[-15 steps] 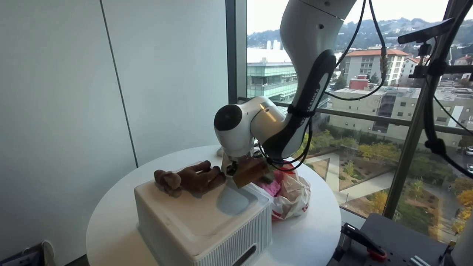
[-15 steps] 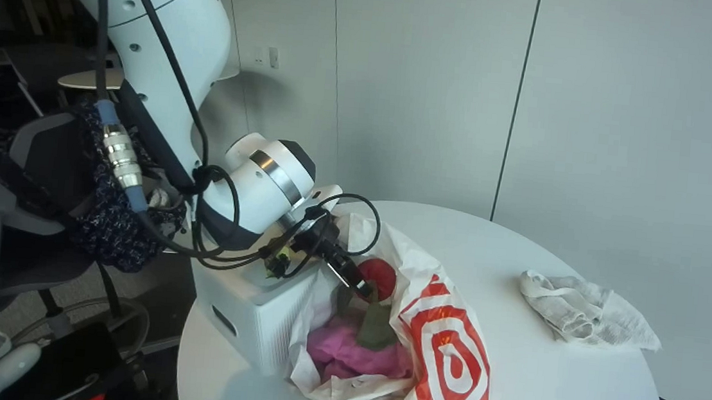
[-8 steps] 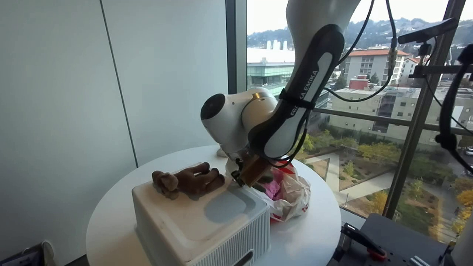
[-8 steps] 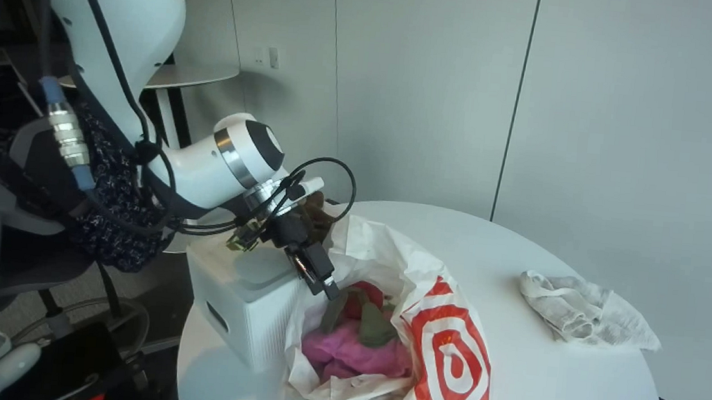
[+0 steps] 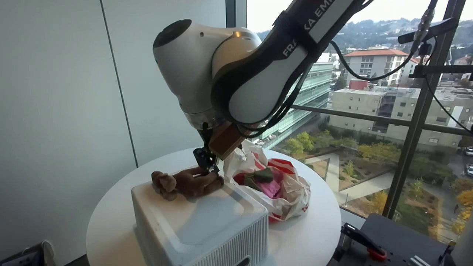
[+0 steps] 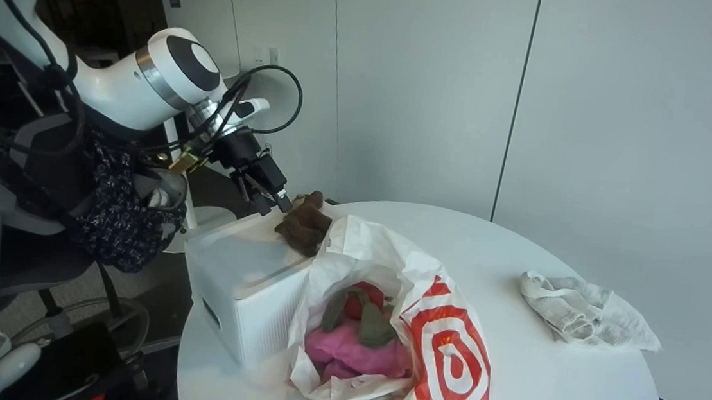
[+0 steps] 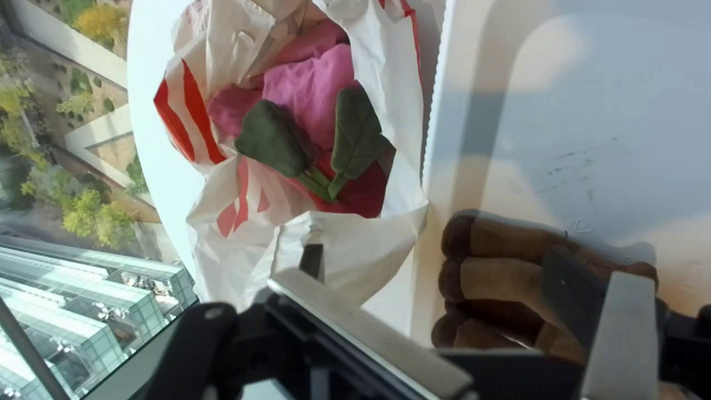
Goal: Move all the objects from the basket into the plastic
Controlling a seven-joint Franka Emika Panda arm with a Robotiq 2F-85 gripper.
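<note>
A brown plush toy lies on the upper face of the white basket, its legs toward the bag. Just above it my gripper hovers open; whether a fingertip touches the toy I cannot tell. In the wrist view the jaws stand wide around my gripper's middle, one finger over the bag's edge, the other across the toy. Beside the basket stands the plastic bag with red rings, its mouth open. Inside it are a pink cloth, a green leafy piece and a red plush-like thing.
Basket and bag stand close together on a round white table. A crumpled whitish cloth lies on the table's far side from the basket. Nearby is a chair with dark fabric on it. Tall windows and a pale wall border the table.
My gripper has opened, let go of the red and green thing in the bag, risen out and moved across to above the brown toy. The red thing sits lower in the bag.
</note>
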